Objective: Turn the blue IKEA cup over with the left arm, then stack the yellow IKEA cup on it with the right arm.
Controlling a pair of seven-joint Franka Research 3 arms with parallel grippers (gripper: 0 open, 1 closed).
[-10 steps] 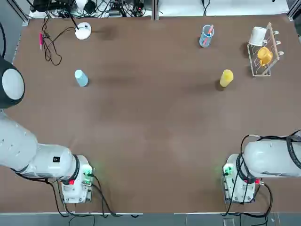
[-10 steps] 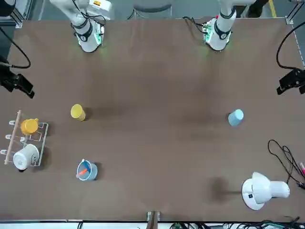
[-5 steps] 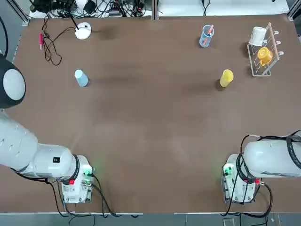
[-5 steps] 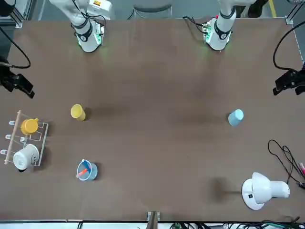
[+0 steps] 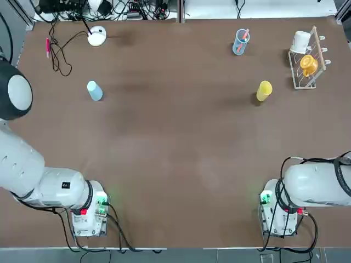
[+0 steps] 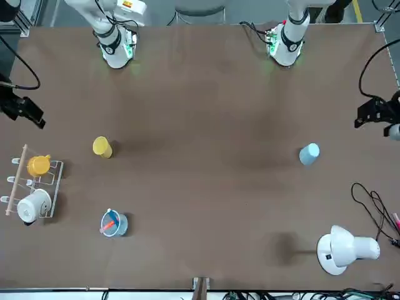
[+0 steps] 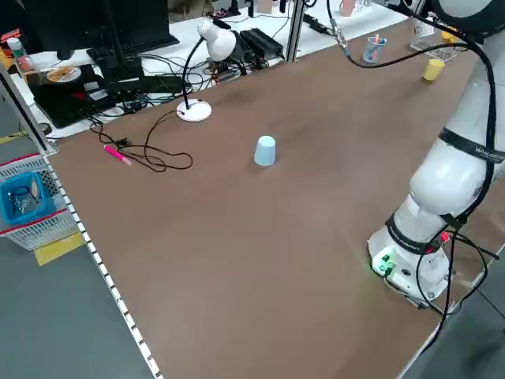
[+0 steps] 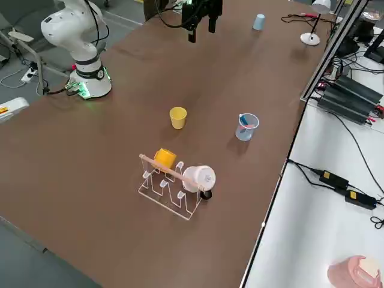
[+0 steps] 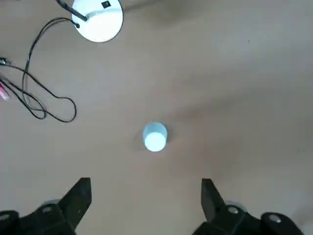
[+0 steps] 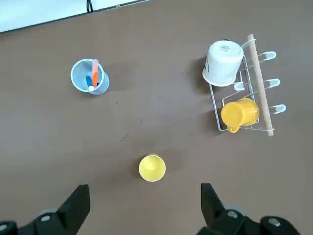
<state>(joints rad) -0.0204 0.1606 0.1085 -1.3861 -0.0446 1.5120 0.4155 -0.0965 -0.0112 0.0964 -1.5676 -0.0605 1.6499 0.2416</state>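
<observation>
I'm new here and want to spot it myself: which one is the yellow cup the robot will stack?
Find the wire mug rack at the table's far right. The yellow IKEA cup stands alone on the bare table beside it. Unlike the rack's orange-yellow mug, it has no handle.

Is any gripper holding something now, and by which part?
Nothing is held. The left gripper hangs open above the blue IKEA cup; the right gripper is open above the yellow IKEA cup.

The blue cup [image 9: 155, 136] stands on the table [image 9: 234, 88], beyond the wide-apart jaws and midway between them. A lamp base [image 9: 98, 22] and cable [image 9: 44, 105] lie farther off.
</observation>
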